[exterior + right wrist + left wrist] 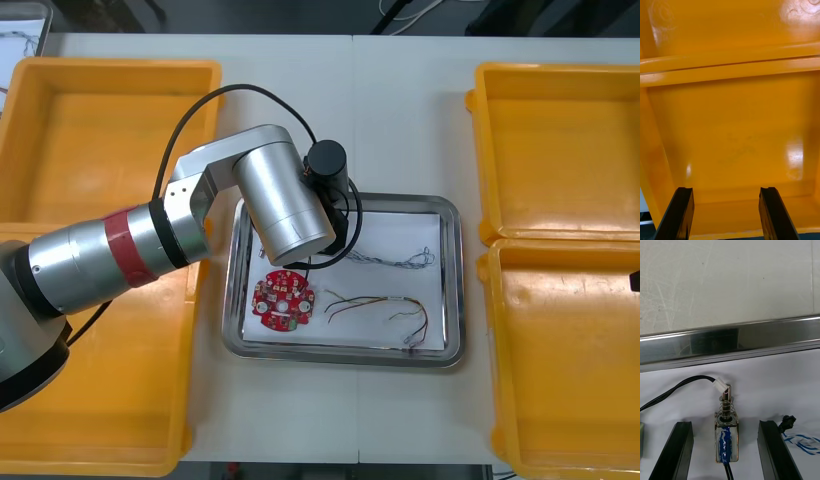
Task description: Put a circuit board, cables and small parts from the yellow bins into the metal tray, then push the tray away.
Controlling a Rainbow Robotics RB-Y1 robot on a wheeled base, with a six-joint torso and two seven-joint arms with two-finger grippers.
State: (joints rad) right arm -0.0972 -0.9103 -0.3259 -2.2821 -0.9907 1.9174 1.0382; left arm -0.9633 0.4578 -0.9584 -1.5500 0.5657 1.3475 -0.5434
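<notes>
Left jaws astride small metal part (726, 435)

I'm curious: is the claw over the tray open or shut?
Open. The left gripper has fingers apart, not touching the small metal part between them.

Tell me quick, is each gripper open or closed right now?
Left gripper: open over the tray, small metal part loose between its fingers.
Right gripper: open, empty, over a yellow bin.

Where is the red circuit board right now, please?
In the front view, the circuit board lies in the metal tray's near left corner, beside the red and yellow cable.
</notes>
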